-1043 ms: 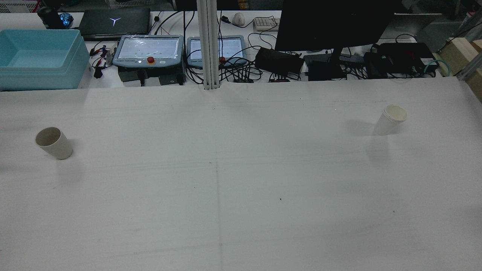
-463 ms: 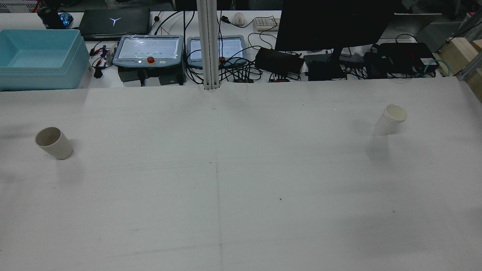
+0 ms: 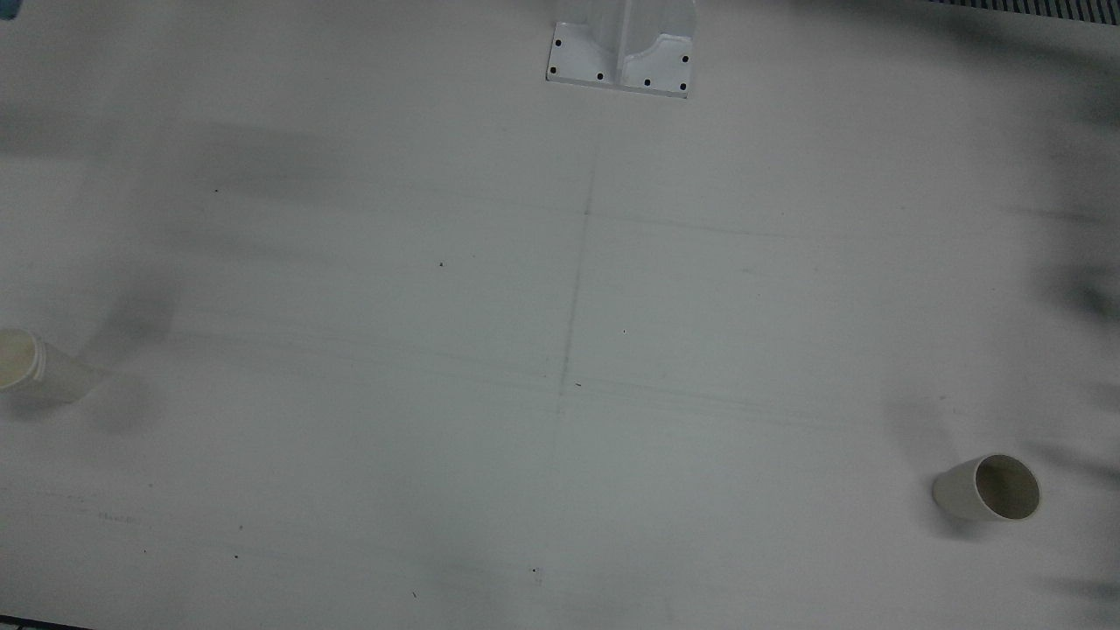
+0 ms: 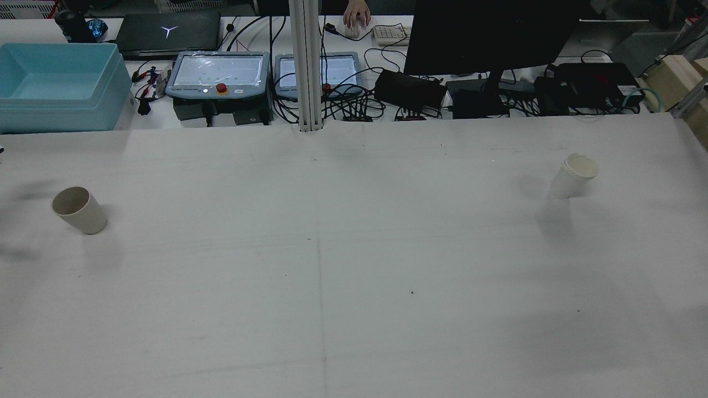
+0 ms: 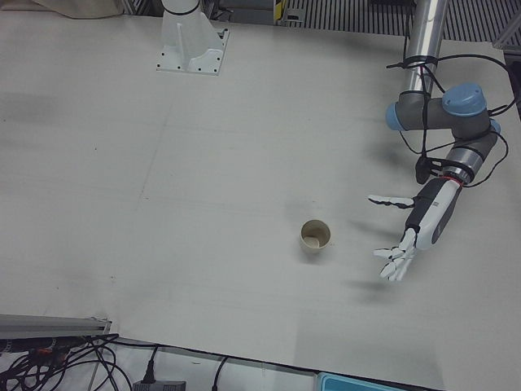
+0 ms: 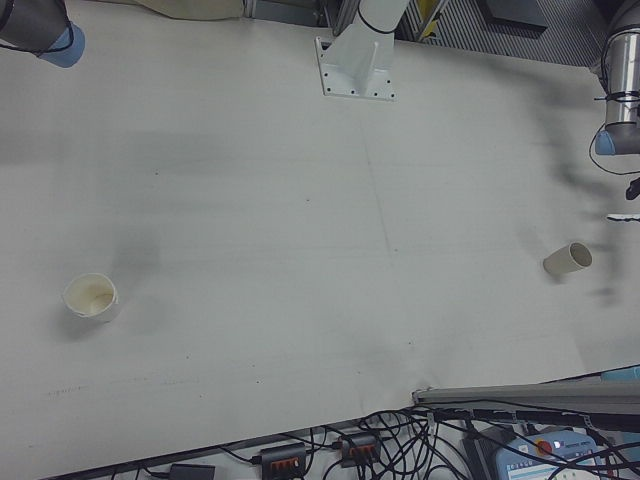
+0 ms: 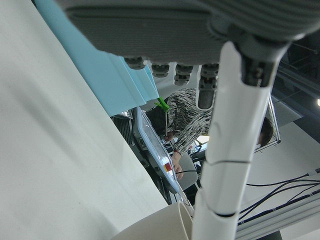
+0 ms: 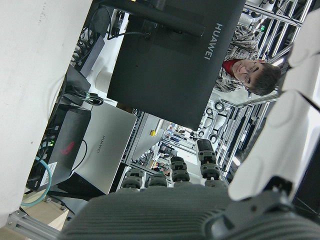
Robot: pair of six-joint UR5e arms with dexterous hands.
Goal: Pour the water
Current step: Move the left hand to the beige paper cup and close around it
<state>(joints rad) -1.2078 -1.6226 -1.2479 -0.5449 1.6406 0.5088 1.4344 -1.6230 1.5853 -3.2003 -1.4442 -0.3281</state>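
An empty beige cup (image 4: 79,210) stands on the white table (image 4: 354,265) at the robot's left; it also shows in the front view (image 3: 989,490), left-front view (image 5: 314,238) and right-front view (image 6: 568,260). A white cup (image 4: 575,176) stands at the robot's right, also in the front view (image 3: 35,367) and right-front view (image 6: 92,297). My left hand (image 5: 411,232) is open with fingers spread, beside the beige cup and apart from it; the cup's rim (image 7: 160,225) shows in the left hand view. My right hand (image 8: 200,200) shows only in its own view, open and empty.
A light blue bin (image 4: 58,83), two teach pendants (image 4: 218,74), cables and a black monitor (image 4: 487,33) line the far side beyond the table. A white post base (image 3: 621,52) stands at the robot's side. The left arm (image 5: 448,114) is held over the table.
The cups have not moved. Shadows on the table's left side have shifted. A person's hand now rests on the mouse at the back.
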